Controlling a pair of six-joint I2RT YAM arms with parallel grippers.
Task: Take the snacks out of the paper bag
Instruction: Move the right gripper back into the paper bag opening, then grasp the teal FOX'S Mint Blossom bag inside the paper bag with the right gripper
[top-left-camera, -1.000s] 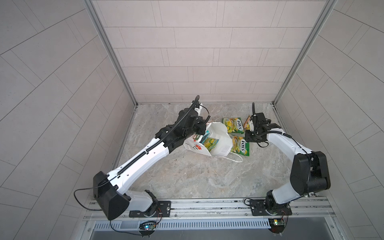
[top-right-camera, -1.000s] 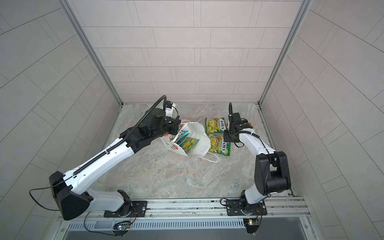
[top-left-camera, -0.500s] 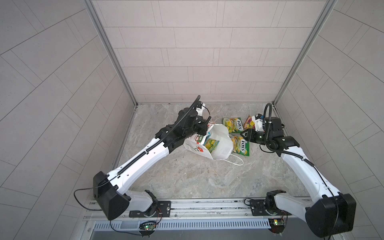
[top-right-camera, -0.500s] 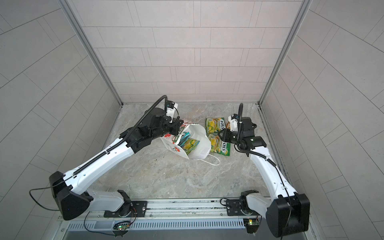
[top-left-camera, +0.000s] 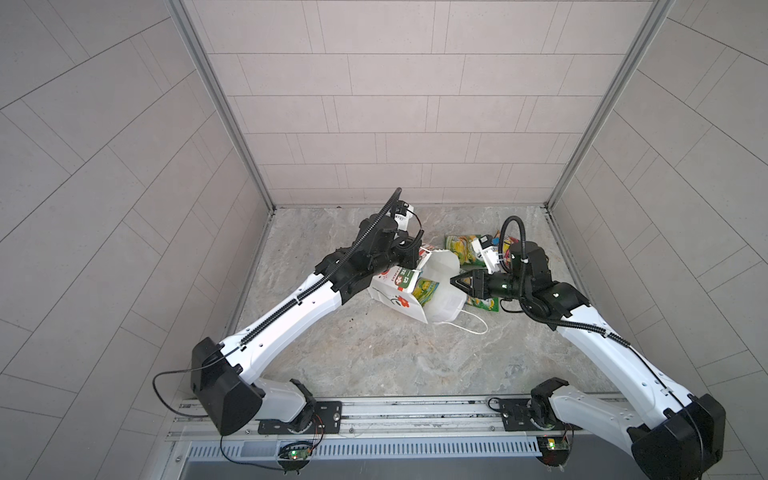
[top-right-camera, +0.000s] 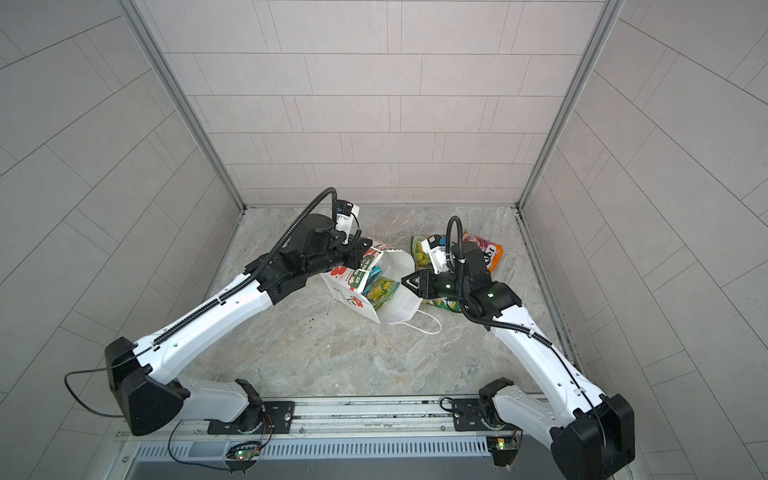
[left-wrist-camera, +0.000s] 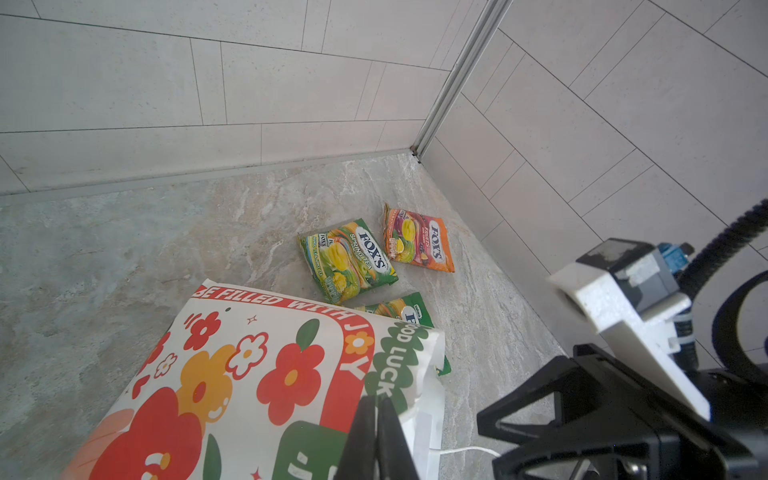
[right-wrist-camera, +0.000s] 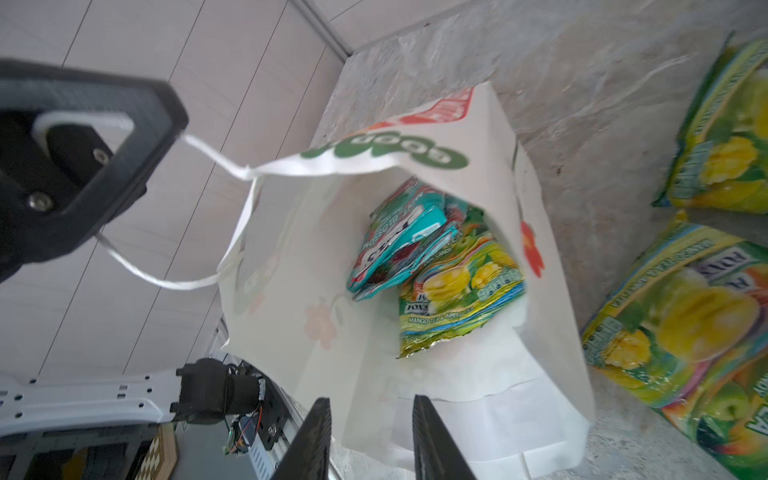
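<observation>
The left hand (left-wrist-camera: 376, 402) pinches the string handle (right-wrist-camera: 216, 160) of the paper bag (top-left-camera: 397, 300) lying on the worktop (top-left-camera: 374, 357), mouth toward 3 o'clock — the right hand (right-wrist-camera: 371, 402), empty and narrowly parted at its lip, may snag paper rather than the snacks (right-wrist-camera: 453, 286) inside.

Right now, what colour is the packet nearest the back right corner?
Orange-pink packet; clearest in the left wrist view.

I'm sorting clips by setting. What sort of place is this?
Likely a robot test cell: two arms bolted to a rail, bare tiled walls on three sides, and a stone-look floor bearing a bag and snacks.
</observation>
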